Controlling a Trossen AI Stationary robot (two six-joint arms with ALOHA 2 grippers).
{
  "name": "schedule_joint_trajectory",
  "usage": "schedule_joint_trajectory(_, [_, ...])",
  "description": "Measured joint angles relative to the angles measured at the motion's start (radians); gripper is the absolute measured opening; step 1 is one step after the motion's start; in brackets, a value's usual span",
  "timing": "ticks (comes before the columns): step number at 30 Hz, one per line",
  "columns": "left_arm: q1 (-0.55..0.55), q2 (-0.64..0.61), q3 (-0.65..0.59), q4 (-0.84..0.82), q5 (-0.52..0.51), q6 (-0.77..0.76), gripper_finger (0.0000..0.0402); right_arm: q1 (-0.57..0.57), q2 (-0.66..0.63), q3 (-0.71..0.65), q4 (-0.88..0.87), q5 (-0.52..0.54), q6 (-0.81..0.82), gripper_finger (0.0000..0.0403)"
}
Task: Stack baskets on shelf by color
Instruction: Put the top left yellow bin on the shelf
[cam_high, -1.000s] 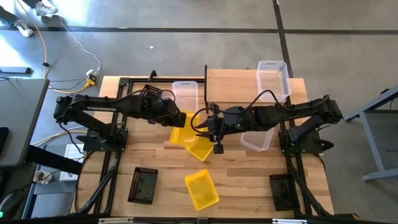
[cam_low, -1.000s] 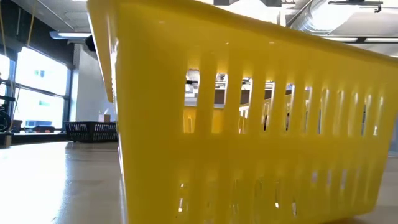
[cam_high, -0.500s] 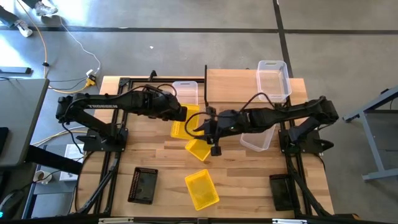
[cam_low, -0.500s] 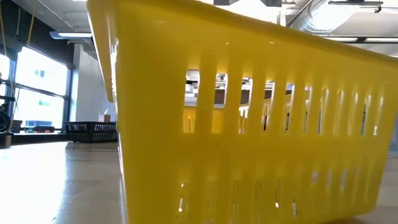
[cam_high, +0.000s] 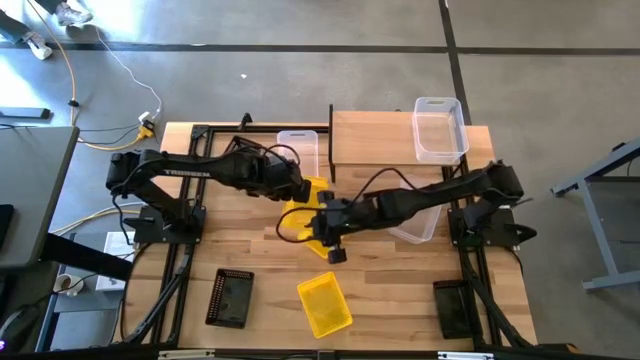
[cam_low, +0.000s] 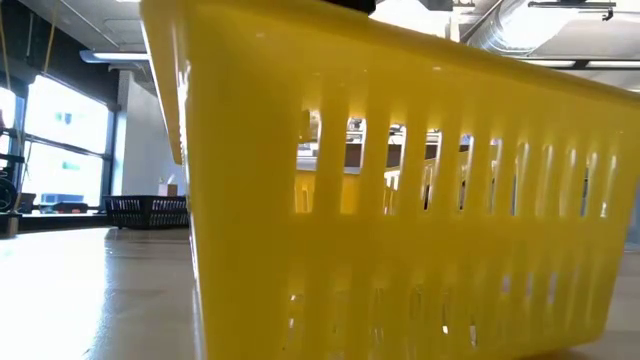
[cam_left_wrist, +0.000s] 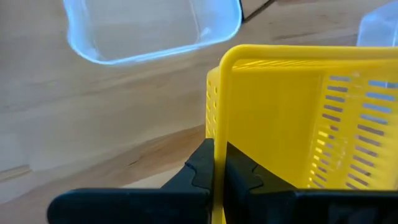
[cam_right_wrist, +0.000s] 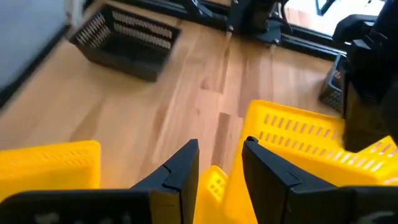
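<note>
My left gripper (cam_left_wrist: 219, 177) is clamped on a yellow basket (cam_high: 300, 203) wall mid-table. My right gripper (cam_right_wrist: 219, 163), fingers apart, straddles the same yellow basket (cam_right_wrist: 298, 140) rim: seat deeper before closing, then lift straight.

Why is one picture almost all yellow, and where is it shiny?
Low view: a yellow basket sits right against the camera, filling the frame; bright windows glow at the far left and light shines through its slots. Left wrist view: the clear basket looks pale and washed out by glare.
</note>
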Motion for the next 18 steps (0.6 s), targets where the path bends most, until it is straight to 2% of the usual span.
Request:
schedule_joint_trajectory(9, [0.008,0.012,0.000,0.039,0.014,0.012,0.0000,-0.010,0.147,0.219,-0.257,0.043,-0.035,0.0110])
schedule_joint_trajectory(18, [0.009,0.013,0.000,0.033,0.014,0.018,0.0000,-0.014,0.178,0.250,-0.304,0.075,-0.015,0.0110])
